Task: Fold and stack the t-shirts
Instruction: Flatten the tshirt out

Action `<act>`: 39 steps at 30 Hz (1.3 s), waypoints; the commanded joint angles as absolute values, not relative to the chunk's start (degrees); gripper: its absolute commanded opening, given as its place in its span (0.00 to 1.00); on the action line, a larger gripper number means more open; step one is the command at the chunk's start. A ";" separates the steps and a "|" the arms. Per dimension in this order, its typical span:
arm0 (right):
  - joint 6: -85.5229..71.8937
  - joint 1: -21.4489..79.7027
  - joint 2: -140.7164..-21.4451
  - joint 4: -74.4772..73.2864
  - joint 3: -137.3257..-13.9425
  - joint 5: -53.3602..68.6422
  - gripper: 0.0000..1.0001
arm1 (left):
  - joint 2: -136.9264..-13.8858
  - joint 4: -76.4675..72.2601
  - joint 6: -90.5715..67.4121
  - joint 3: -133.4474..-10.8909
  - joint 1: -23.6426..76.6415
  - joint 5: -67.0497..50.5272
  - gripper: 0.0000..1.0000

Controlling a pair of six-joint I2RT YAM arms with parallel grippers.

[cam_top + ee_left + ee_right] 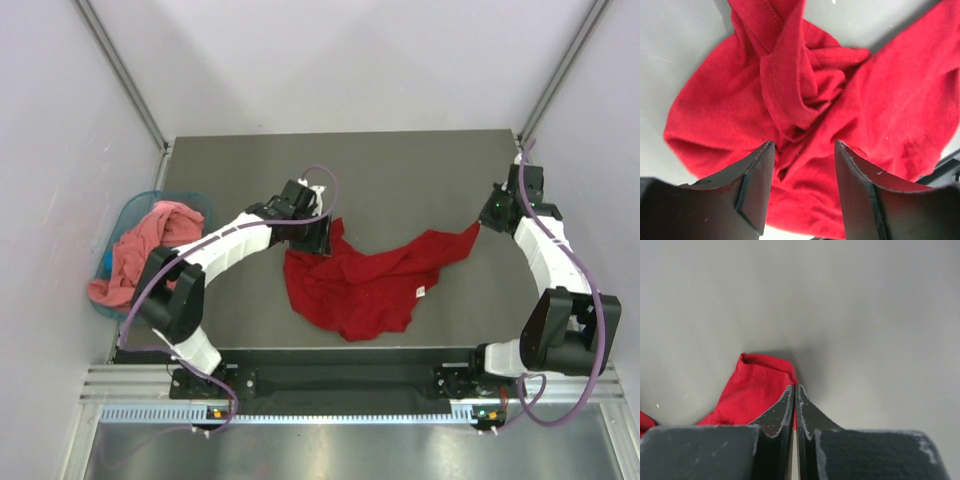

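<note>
1. On the worktop (400,165), top view: the deep red t-shirt (360,285) lay crumpled at centre. Its long axis ran left to right, and one drawn-out corner pointed toward the right gripper (483,218). The bulk sagged toward the near edge, with the white neck label (421,292) showing on the near-right side. The left gripper (312,236) stood over the shirt's far-left end, so each arm was nearer its own end. The salmon-pink t-shirt (145,250) was heaped in the teal basket (128,212) off the worktop's left side, well apart from both grippers.
2. Left wrist view: the jaws stood apart, above a twisted ridge of red cloth that ran away from the camera. Nothing was pinched. Judged: closing here would catch only air above that ridge.
3. Right wrist view: the jaws were pressed together, apparently clamping the thin edge of the red corner. The cloth trailed off to the left, and bare worktop lay ahead.
</note>
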State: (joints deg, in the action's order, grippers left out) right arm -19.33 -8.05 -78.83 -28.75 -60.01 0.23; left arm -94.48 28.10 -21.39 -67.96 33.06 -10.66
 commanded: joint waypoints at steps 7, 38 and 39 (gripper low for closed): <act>-20.57 -8.35 -75.41 -26.28 -63.28 1.76 0.00 | -106.51 30.84 -24.87 -82.79 33.05 -4.83 0.57; -20.21 -15.47 -74.88 -29.01 -67.07 -5.46 0.00 | -101.08 37.79 -32.70 -81.49 10.81 5.01 0.39; -20.21 -15.47 -74.71 -28.31 -66.36 -4.93 0.00 | -100.47 37.44 -31.04 -80.87 10.98 4.92 0.40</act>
